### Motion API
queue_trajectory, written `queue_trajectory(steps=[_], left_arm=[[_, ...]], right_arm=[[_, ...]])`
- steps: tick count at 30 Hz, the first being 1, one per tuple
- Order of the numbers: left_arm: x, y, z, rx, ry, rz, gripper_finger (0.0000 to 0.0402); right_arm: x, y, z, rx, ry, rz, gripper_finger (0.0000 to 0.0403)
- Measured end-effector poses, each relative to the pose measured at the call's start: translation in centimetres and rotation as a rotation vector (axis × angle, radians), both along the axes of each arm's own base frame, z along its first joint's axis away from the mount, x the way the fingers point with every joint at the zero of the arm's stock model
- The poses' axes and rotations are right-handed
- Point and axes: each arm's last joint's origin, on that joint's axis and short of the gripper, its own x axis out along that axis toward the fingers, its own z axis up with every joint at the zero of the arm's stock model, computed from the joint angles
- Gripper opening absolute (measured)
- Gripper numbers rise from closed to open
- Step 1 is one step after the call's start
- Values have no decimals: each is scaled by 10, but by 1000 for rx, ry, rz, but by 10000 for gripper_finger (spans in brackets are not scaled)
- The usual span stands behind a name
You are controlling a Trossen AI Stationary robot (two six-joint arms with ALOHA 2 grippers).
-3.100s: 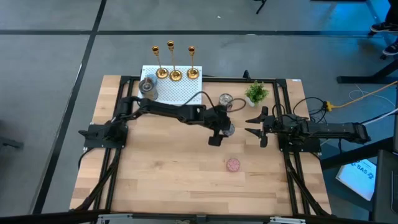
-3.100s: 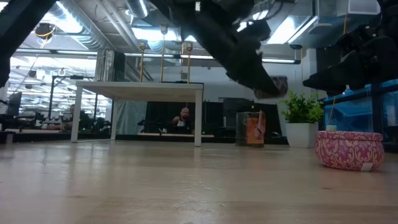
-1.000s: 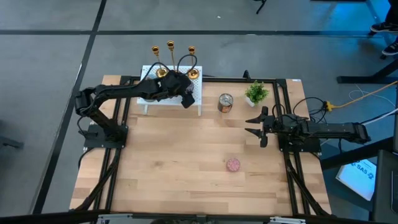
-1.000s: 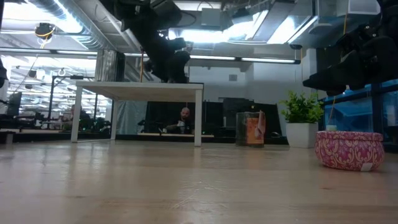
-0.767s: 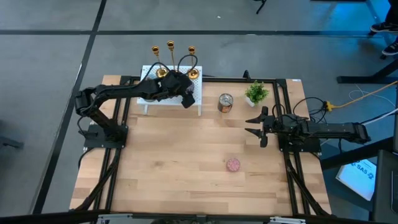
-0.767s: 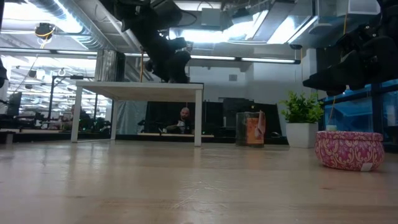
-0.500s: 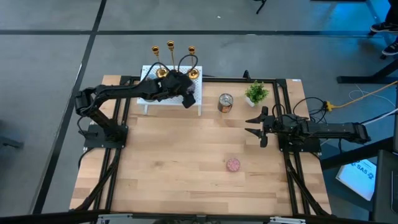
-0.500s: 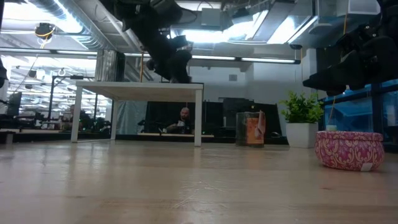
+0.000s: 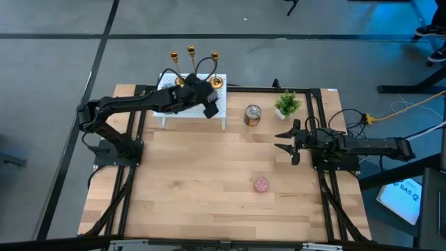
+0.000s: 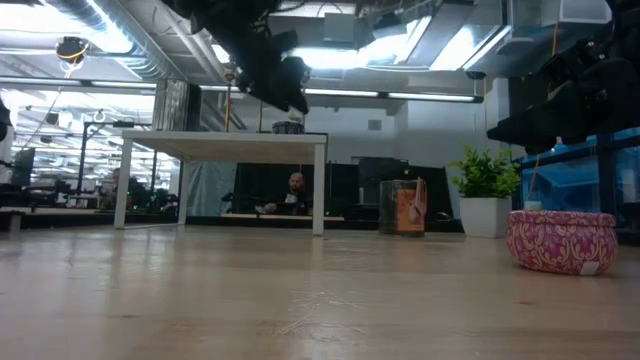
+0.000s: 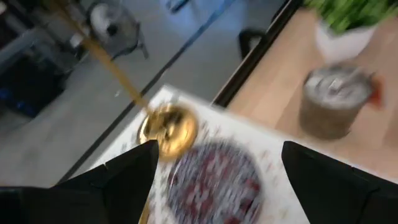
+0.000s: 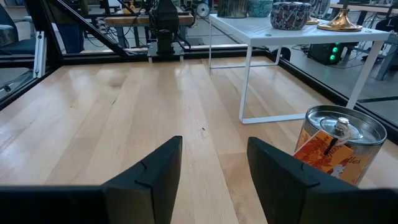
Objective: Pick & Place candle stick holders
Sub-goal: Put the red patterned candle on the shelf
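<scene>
- On the small white stand [image 9: 217, 113] at the far edge of the wooden table [image 9: 209, 202], the three gold candle stick holders [image 9: 190, 53] stand upright in a row along its far side, their stems rising past the table's edge in the high view.
- The left gripper [image 9: 207, 104] hangs above that stand, just in front of the holders; in the low view it hovers clear of the stand's top.
- In the left wrist view its fingers [image 11: 127, 174] are spread wide with nothing between them, and below them lies a dark patterned round tin [image 11: 214, 180] on the white surface, touching or just beside one holder's flared gold base [image 11: 168, 127].
- The same tin sits on the stand near a gold base in the right wrist view.
- The right gripper [image 9: 284, 140] waits low over the table's right side, its fingers [image 12: 146, 177] apart and holding nothing, pointing toward the middle of the table.
- A silver and orange can [image 9: 253, 115] stands on the table just right of the stand, with a small potted plant [image 9: 287, 104] beside it.
- A pink patterned tin [image 9: 261, 185] rests nearer the front, well apart from both grippers.
</scene>
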Motion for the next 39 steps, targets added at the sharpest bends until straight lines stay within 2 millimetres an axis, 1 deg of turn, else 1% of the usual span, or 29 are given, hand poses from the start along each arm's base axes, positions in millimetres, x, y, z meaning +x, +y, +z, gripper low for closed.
queue_trajectory(steps=[3, 5, 8, 11, 16, 19, 20, 23, 27, 32, 36, 39], left_arm=[[3, 0, 5, 2, -59, -55, 333], [3, 1, 5, 11, -51, -68, 322], [3, 1, 2, 15, -17, -46, 285], [3, -2, -1, 21, 23, -60, 228], [6, -11, -2, 67, 88, -132, 107], [7, -12, -1, 98, 116, -162, 35], [7, -12, -1, 103, 114, -164, 18], [6, -7, 1, 110, 93, -145, 5], [8, 2, 2, 92, 101, -117, 2], [18, 10, -13, 66, 185, -128, 1], [22, 13, -27, 73, 271, -90, 2], [22, 13, -24, 76, 253, -67, 1]], right_arm=[[0, 0, 0, 0, 0, 0, 186], [0, 0, 0, 0, 0, 0, 185], [0, 0, 0, 0, 0, 0, 185], [0, 0, 0, 0, 0, 0, 185], [0, 0, 0, 0, 0, 0, 185], [0, 0, 0, 0, 0, 0, 185], [0, 0, 0, 0, 0, 0, 185], [0, 0, 0, 0, 0, 0, 185], [0, 0, 0, 0, 0, 0, 185], [0, 0, 0, 0, 0, 0, 185], [0, 0, 0, 0, 0, 0, 185], [0, 0, 0, 0, 0, 0, 185]])
